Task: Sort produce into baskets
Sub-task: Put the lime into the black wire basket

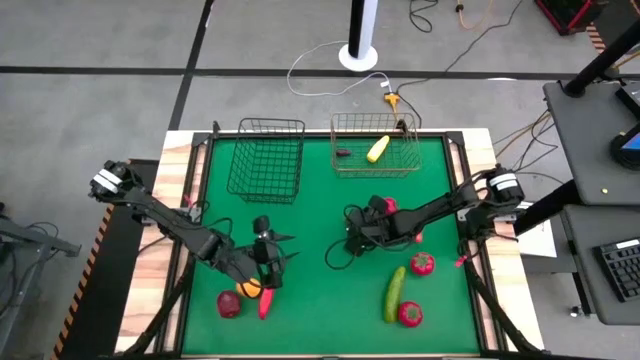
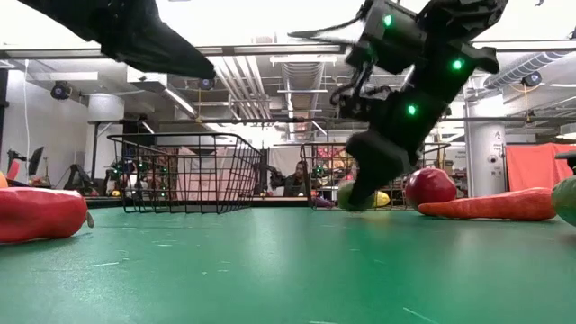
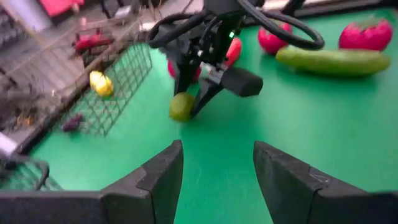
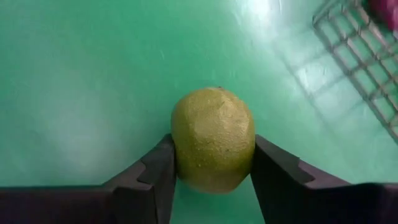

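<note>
I have the right tool point(image 4: 213, 177) down at the middle of the green worktop point(image 1: 320, 300), and its two fingers point(image 4: 149, 180) press against both sides of a small round green fruit point(image 4: 213, 147), so it is holding that fruit. In the high view this tool point(image 1: 352, 243) sits just right of centre on the mat, with the fruit hidden under it. From the left wrist view I see the same fruit point(image 3: 181, 106) low against the mat between the right arm's fingertips.

My left tool point(image 1: 268, 268) is at the lower left of the high view, its fingers point(image 3: 163, 180) parted to a middling gap with nothing between them. Just below it lie an orange fruit point(image 1: 248, 289), a dark red round fruit point(image 1: 229, 304) and a long red pepper point(image 1: 265, 303).

The black basket point(image 1: 267, 158) stands at the upper left of the mat, left of the silvery basket point(image 1: 375, 143). The silvery one holds a yellow fruit point(image 1: 377, 149) and a small dark purple piece point(image 1: 343, 153); I see nothing in the black one.

At the lower right of the high view lie a cucumber point(image 1: 394, 294), a red tomato point(image 1: 422, 264) above it and another red round fruit point(image 1: 410, 314) beside its lower end. A further red piece point(image 1: 391, 205) shows just behind the right arm.

In the low view a carrot point(image 2: 490, 206) lies at the right edge.
</note>
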